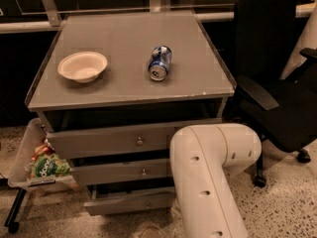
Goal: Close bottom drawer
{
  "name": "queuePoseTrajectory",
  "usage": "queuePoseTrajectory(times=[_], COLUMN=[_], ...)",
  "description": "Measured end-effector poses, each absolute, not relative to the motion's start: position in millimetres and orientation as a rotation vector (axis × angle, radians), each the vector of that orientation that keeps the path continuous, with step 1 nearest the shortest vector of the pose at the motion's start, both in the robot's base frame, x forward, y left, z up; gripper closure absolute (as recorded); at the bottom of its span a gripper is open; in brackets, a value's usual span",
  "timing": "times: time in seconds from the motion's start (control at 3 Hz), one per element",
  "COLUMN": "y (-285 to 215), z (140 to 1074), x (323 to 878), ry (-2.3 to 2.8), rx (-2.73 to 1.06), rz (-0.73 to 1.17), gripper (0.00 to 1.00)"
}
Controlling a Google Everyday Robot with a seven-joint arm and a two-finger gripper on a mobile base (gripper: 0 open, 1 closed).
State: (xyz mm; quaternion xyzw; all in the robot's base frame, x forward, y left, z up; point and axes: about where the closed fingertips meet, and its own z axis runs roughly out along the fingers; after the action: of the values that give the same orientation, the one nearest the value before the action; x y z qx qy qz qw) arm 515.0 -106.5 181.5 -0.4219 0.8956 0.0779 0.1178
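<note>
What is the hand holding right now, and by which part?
Cannot be told: the hand is out of sight; the white arm reaches down beside the bottom drawer.

1 camera looks from high in front, tilted steeply down onto the grey counter (pixel 124 38) and the drawer fronts beneath, with the bottom drawer (pixel 131 202) near the frame's lower edge. The white arm (pixel 203 182) looms close at lower right; the pincer sits hidden behind it.

Dim room, we'd say.
Speckled floor (pixel 290 207), black office chair (pixel 267 43) right of the cabinet (pixel 124 90); gripper sits hidden behind the arm.
</note>
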Motion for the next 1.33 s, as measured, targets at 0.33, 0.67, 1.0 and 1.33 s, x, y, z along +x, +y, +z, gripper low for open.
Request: queuePoseTrajectory(times=[0.33, 0.67, 1.0, 1.33], y=[-102.6, -102.7, -105.1, -106.5], z=[179.0, 175.2, 173.9, 174.4], x=[527.5, 534.2, 539.4, 546.3], ry=[2.607, 2.604, 2.606, 2.604], rx=[-1.225, -1.209, -1.187, -1.176], rz=[0.192, 0.169, 0.149, 0.124], gripper=[1.00, 1.00, 1.00, 1.00])
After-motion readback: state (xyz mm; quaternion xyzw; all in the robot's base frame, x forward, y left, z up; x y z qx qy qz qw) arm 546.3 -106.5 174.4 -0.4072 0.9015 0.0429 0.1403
